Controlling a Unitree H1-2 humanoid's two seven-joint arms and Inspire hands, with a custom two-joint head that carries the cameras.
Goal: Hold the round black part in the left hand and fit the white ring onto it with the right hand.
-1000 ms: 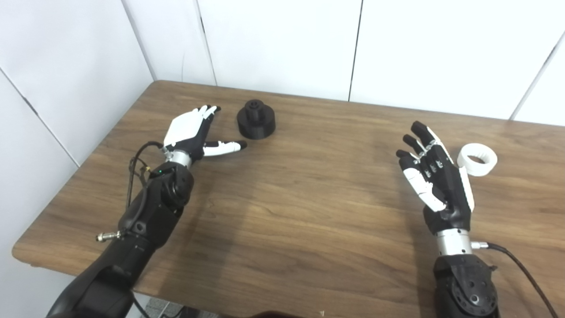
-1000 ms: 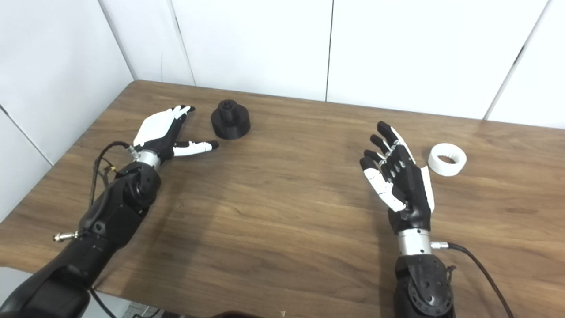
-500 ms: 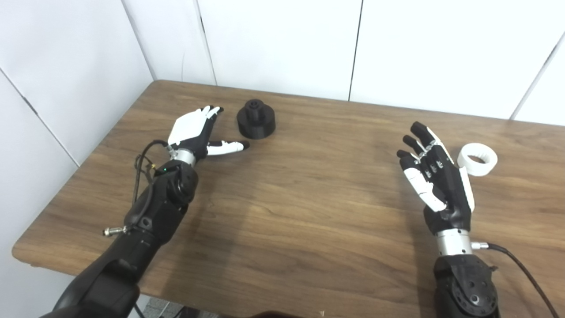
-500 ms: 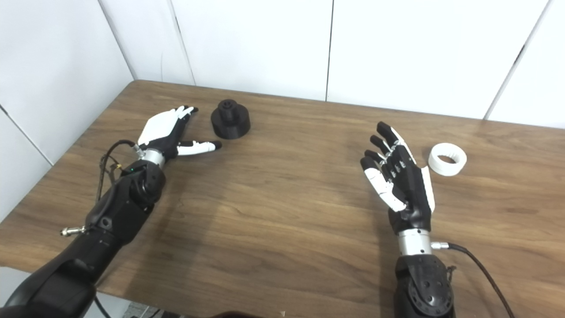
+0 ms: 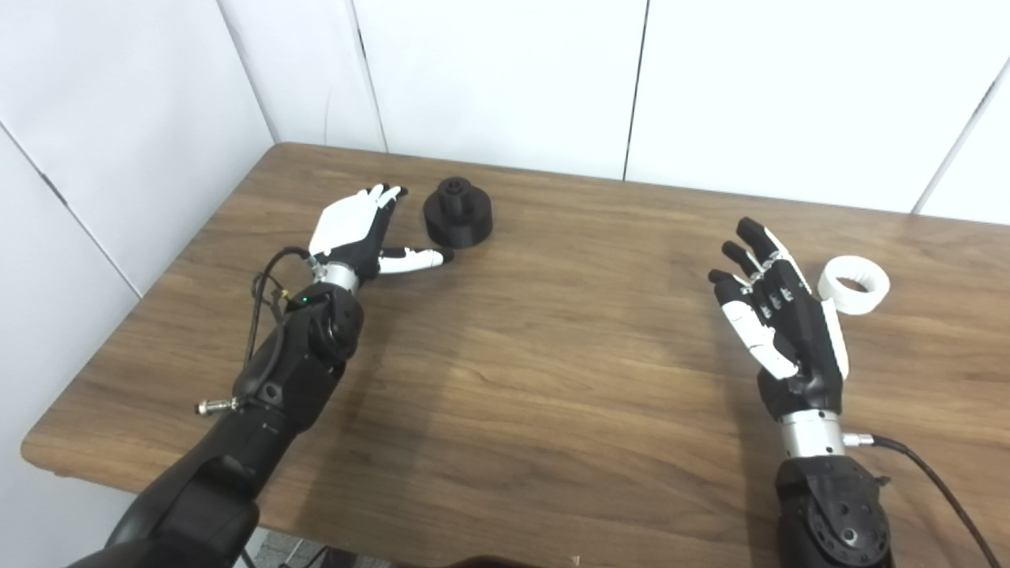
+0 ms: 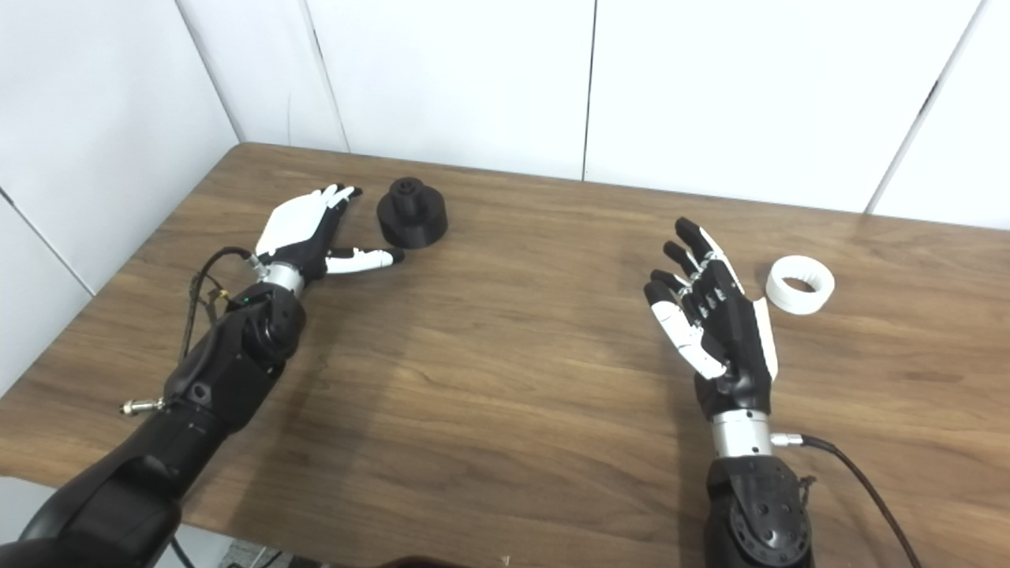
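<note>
Left hand [image 6: 304, 229] spread, empty, beside black part [image 6: 412, 214]; right hand [image 6: 714, 315] spread near white ring [image 6: 799, 285].

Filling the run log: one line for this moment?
left hand open beside round black part | right hand open beside white ring | nothing held

Count on the wooden table [image 5: 552, 355]: one round black part [image 5: 458, 213], one white ring [image 5: 853, 285] — single items only. Two robot hands present — left hand [image 5: 351, 233], right hand [image 5: 777, 312].
</note>
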